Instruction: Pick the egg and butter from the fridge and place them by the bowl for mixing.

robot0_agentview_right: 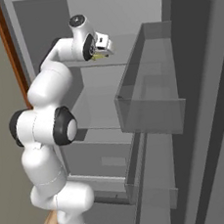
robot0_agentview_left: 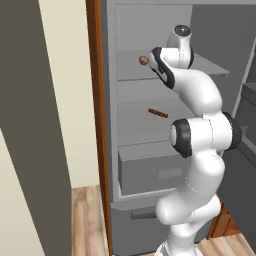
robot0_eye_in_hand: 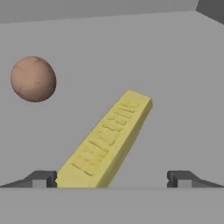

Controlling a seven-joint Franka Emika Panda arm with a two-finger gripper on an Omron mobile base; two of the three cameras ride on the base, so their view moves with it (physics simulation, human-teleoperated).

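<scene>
The fridge (robot0_agentview_left: 145, 135) stands open with my arm reaching onto its upper shelf. On that shelf lies the butter (robot0_eye_in_hand: 107, 140), a pale-yellow stick running diagonally away from the hand. Its near end sits between the fingertips of my gripper (robot0_eye_in_hand: 113, 178), close to the left finger (robot0_eye_in_hand: 43, 178). The jaws are open wide and hold nothing. The egg (robot0_eye_in_hand: 33, 78), a brownish mottled ball, rests on the shelf beyond and to the left of the butter. It also shows as the egg (robot0_agentview_left: 143, 60) beside my arm. A bit of the butter (robot0_agentview_right: 98, 57) peeks out under the gripper (robot0_agentview_right: 107, 45).
A reddish-brown stick-like item (robot0_agentview_left: 158, 113) lies on the middle shelf. A grey drawer (robot0_agentview_left: 150, 172) sits below it. The fridge door's bins (robot0_agentview_right: 152, 99) stand close on the right. A brown wooden edge (robot0_agentview_left: 95, 100) borders the fridge's left side.
</scene>
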